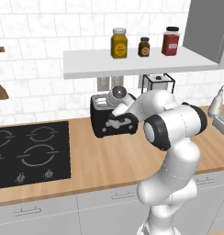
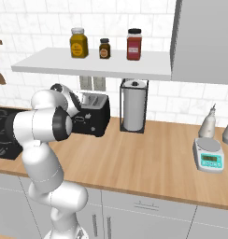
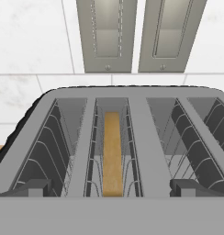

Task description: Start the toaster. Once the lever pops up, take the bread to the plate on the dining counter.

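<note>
1. On the rear of the light-wood worktop (image 1: 109,160), against the white tiled wall, you have the boxy black four-slot toaster (image 1: 104,120) with a grey metal top. It stands between the black hob (image 1: 29,153) and a white paper-towel roll in a black wire holder (image 2: 133,112).
2. Over the toaster, the white arm holds its two-finger gripper (image 3: 113,188) just above the slots. The dark fingertips (image 3: 29,188) stand spread wide, one at each side of the slot below, pinching nothing.
3. Inside the toaster, one wire-lined slot holds the thin tan-brown slice of bread (image 3: 112,153), upright on edge and sunk below the top. The other slots hold nothing.
4. Above, a white wall shelf (image 1: 132,62) carries three jars: a yellow one (image 1: 119,43), a small dark one (image 1: 143,47) and a red one (image 1: 170,41).
5. To the far right of the worktop you have a small teal kitchen scale (image 2: 208,155) beside pale bottles.
6. Step in hand, as you may judge it: the approach to starting the toaster; the bread is not yet lifted out.
7. Next move calls for you to find the lever on the toaster's end and press it down. The lever's position cannot be told from these views.
</note>
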{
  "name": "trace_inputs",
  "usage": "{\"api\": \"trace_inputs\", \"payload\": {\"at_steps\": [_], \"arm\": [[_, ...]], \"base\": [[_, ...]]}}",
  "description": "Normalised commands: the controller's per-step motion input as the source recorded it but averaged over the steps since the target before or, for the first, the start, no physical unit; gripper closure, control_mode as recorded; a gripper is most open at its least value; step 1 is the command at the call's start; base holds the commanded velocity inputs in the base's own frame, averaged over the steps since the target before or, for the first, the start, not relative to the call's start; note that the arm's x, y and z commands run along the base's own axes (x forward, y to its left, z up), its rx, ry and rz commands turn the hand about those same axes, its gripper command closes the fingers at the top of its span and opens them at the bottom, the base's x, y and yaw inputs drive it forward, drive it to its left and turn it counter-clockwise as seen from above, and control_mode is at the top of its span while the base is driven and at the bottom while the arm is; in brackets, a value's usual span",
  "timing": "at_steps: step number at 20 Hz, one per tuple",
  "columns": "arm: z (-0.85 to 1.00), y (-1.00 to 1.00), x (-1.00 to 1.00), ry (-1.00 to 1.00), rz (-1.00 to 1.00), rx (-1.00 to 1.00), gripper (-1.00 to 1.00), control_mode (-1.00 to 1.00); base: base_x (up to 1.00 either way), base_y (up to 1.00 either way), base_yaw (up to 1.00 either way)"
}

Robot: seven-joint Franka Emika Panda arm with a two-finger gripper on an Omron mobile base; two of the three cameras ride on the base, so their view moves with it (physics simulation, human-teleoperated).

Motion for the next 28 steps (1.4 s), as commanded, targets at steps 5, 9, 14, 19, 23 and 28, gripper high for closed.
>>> {"api": "trace_inputs", "payload": {"at_steps": [5,9,14,19,23,28], "arm": [[0.00,0.00,0.00,0.00,0.00,0.00,-1.00,-1.00],[0.00,0.00,0.00,0.00,0.00,0.00,-1.00,-1.00],[0.00,0.00,0.00,0.00,0.00,0.00,-1.00,-1.00],[0.00,0.00,0.00,0.00,0.00,0.00,-1.00,-1.00],[0.00,0.00,0.00,0.00,0.00,0.00,-1.00,-1.00],[0.00,0.00,0.00,0.00,0.00,0.00,-1.00,-1.00]], "base": [[0.00,0.00,0.00],[0.00,0.00,0.00],[0.00,0.00,0.00],[0.00,0.00,0.00],[0.00,0.00,0.00],[0.00,0.00,0.00]]}}
